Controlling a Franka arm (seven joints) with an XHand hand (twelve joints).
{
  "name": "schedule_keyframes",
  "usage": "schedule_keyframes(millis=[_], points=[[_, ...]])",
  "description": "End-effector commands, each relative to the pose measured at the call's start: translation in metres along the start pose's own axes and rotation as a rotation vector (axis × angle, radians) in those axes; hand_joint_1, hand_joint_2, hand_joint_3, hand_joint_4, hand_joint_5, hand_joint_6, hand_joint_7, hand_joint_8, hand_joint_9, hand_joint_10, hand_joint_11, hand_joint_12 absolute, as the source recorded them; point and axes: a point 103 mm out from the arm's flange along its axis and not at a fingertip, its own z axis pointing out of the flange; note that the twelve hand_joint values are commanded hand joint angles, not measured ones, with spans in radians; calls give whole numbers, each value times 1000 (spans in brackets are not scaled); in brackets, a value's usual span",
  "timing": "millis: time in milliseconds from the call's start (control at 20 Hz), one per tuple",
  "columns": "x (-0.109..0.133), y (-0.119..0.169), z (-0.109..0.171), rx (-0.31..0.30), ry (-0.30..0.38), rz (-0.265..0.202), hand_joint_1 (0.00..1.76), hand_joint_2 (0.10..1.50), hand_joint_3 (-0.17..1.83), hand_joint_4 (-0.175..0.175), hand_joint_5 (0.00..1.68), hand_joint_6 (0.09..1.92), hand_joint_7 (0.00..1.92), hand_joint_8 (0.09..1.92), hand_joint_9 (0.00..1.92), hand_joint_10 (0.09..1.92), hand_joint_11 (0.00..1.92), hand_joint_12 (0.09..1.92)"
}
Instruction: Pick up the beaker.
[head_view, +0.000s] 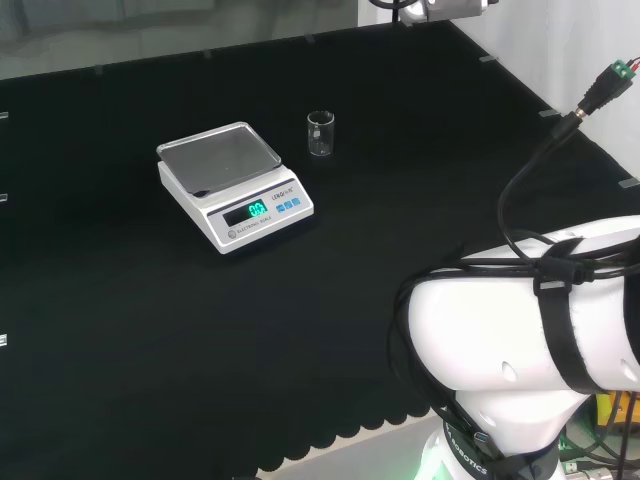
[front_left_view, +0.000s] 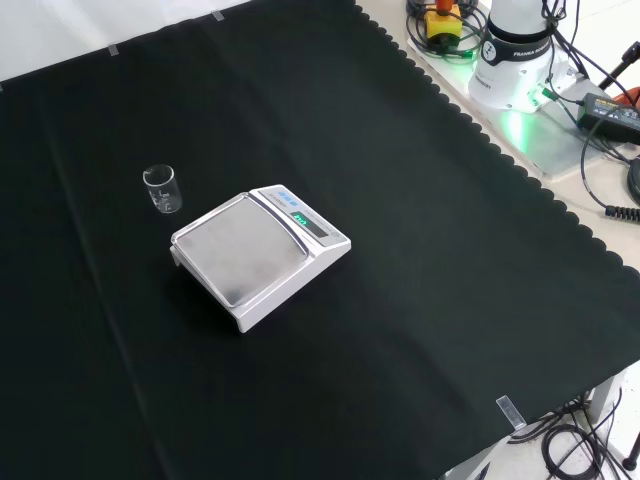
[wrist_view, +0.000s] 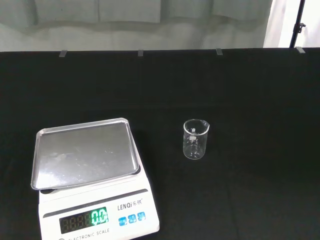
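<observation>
Head view first, from nearest to farthest: the arm's big white link (head_view: 530, 320) bulges up at the lower right, wrapped with black cables and a strap, and beyond it the black cloth (head_view: 150, 350) stretches across the bench. Farther out on that cloth sits a white digital scale (head_view: 233, 186) with a bare metal pan and a lit green display facing the arm. Just past the scale's right corner, a bit farther still, stands the beaker (head_view: 320, 133), small, clear, upright, apart from the scale and touching nothing but the cloth. From the front view the same pair turns about: the scale (front_left_view: 260, 255) sits near the middle of the cloth, and the beaker (front_left_view: 162, 188) stands to its upper left, close by but with a clear strip of cloth between them; the arm's base (front_left_view: 515, 50) glows green at the top right edge, off the cloth. Looking from the wrist, the scale (wrist_view: 90, 185) is the nearer thing, its pan empty, and the beaker (wrist_view: 195, 139) stands beside and slightly beyond it, looking empty. As for the hand, I cannot tell whether it is relaxed or curled; nothing is holding the beaker.
</observation>
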Motion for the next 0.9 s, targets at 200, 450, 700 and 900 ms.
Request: schedule_keyframes(millis=[200, 450, 700, 900], points=[[-2, 7, 5, 7, -6, 2, 186, 855, 434, -47, 0, 87, 0, 214, 0, 465, 0, 1311], [1, 24, 11, 11, -6, -12, 186, 864, 414, -46, 0, 87, 0, 211, 0, 461, 0, 1316], [-5, 63, 20, 20, -13, -31, 189, 867, 407, -47, 0, 87, 0, 208, 0, 461, 0, 1316], [-5, 103, 36, 58, -14, -38, 193, 868, 402, -49, 0, 87, 0, 206, 0, 461, 0, 1316]])
